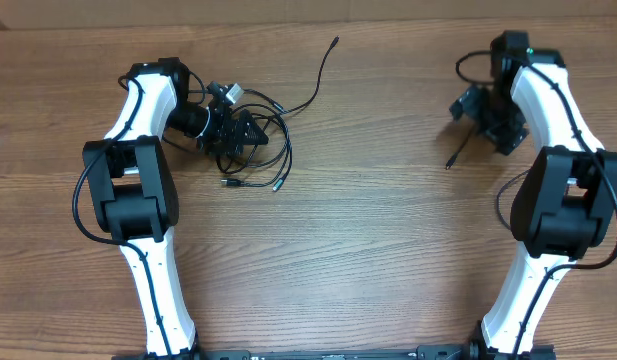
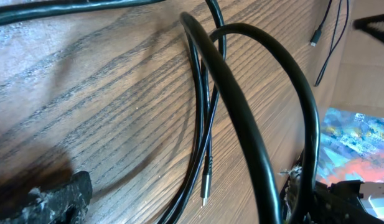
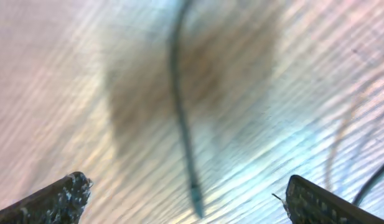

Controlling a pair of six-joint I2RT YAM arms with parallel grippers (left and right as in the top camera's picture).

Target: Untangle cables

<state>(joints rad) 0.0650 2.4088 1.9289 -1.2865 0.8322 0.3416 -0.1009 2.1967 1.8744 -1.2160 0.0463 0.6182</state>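
- The cables [image 1: 287, 150] are thin and black, looped into a loose tangle on the left half of the table [image 1: 368, 260], right at the left gripper [image 1: 238, 130].
- One strand leaves the tangle up and to the right, to a free end [image 1: 334, 42] near the far edge.
- A single cable [image 1: 460, 152] lies apart on the right side, running out from below the right gripper [image 3: 185, 199] toward the table's middle.
- In the left wrist view the loops cross one another, and a small plug [image 2: 206, 186] lies flat on the wood.
- The left gripper's jaws stand wide apart. Loops pass between and over its fingers [image 2: 55, 199], and nothing is clamped.
- The right gripper's jaws also stand wide apart. The cable end [image 3: 195, 199] runs between the fingers [image 3: 322, 202]. It seems to touch neither, though that view is blurred.
- A wide stretch of wood lies between the tangle and the single cable, and more lies toward the near edge between the arms.
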